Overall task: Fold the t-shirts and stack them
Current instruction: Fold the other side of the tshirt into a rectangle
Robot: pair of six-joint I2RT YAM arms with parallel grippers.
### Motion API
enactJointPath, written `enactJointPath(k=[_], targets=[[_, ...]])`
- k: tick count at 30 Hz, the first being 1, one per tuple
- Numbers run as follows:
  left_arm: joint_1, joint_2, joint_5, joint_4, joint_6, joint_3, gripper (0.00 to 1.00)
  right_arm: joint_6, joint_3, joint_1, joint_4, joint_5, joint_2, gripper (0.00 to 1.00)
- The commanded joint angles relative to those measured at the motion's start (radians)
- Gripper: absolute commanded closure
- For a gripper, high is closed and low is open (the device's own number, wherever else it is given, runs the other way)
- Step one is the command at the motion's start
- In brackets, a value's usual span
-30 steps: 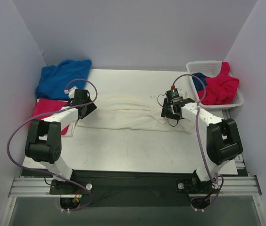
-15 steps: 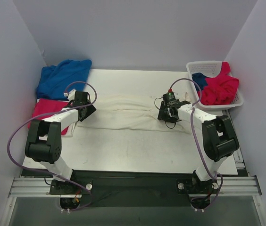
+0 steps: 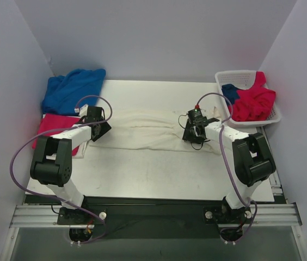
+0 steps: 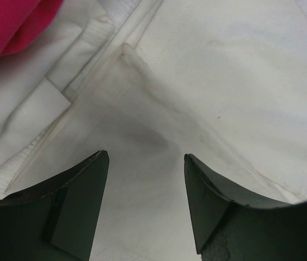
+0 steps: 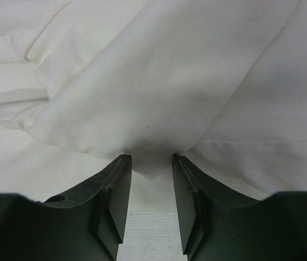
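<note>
A white t-shirt [image 3: 142, 129] lies as a long folded strip across the middle of the table. My left gripper [image 3: 98, 130] is at its left end. In the left wrist view its jaws [image 4: 145, 157] are open, low over the white cloth [image 4: 208, 81]. My right gripper [image 3: 192, 133] is at the strip's right part. In the right wrist view it [image 5: 152, 157] is open with a narrower gap. A folded corner of the white cloth [image 5: 159, 98] pokes between its fingertips, and bare table shows behind it.
A blue t-shirt [image 3: 72, 88] is heaped at the back left, with a red one [image 3: 53, 125] in front of it, also at the top left of the left wrist view [image 4: 12, 22]. A white basket [image 3: 235, 75] at the back right holds a red shirt [image 3: 254, 100] and a blue one [image 3: 229, 92].
My right gripper has moved a little left along the white shirt's right part. My left gripper has barely shifted at the left end.
</note>
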Motion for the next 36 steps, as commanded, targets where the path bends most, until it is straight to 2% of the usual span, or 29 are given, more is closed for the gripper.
enactJointPath(k=[1, 4, 6, 9, 14, 21, 23, 24, 32, 36], targets=[[0.002, 0.004, -0.007, 0.003, -0.005, 0.022, 0.32, 0.012, -0.002, 0.006, -0.023, 0.020, 0.026, 0.64], [0.002, 0.004, -0.008, 0.001, -0.005, 0.024, 0.32, 0.012, 0.001, 0.009, -0.020, 0.018, 0.036, 0.71], [0.000, 0.004, -0.008, 0.001, -0.004, 0.024, 0.32, 0.008, 0.007, 0.008, -0.022, 0.018, 0.037, 0.80], [0.002, 0.004, -0.008, 0.000, -0.005, 0.024, 0.32, 0.009, 0.015, 0.008, -0.034, 0.032, 0.034, 0.87], [0.002, 0.002, -0.008, -0.002, -0.005, 0.024, 0.32, -0.006, 0.050, 0.021, -0.068, 0.067, -0.003, 0.91], [0.003, 0.004, -0.007, -0.002, -0.005, 0.021, 0.32, -0.035, 0.098, 0.040, -0.103, 0.102, -0.024, 0.87], [0.003, 0.004, -0.007, -0.002, -0.005, 0.019, 0.32, -0.038, 0.104, 0.040, -0.103, 0.102, -0.021, 0.93], [0.004, 0.002, -0.005, -0.002, -0.005, 0.019, 0.32, -0.037, 0.104, 0.040, -0.104, 0.102, -0.023, 1.00], [0.002, 0.007, -0.004, 0.000, -0.002, 0.021, 0.32, -0.069, 0.160, 0.046, -0.100, 0.125, -0.012, 1.00], [0.004, 0.008, -0.003, -0.002, -0.004, 0.025, 0.32, -0.107, 0.266, 0.043, -0.098, 0.121, 0.037, 1.00]])
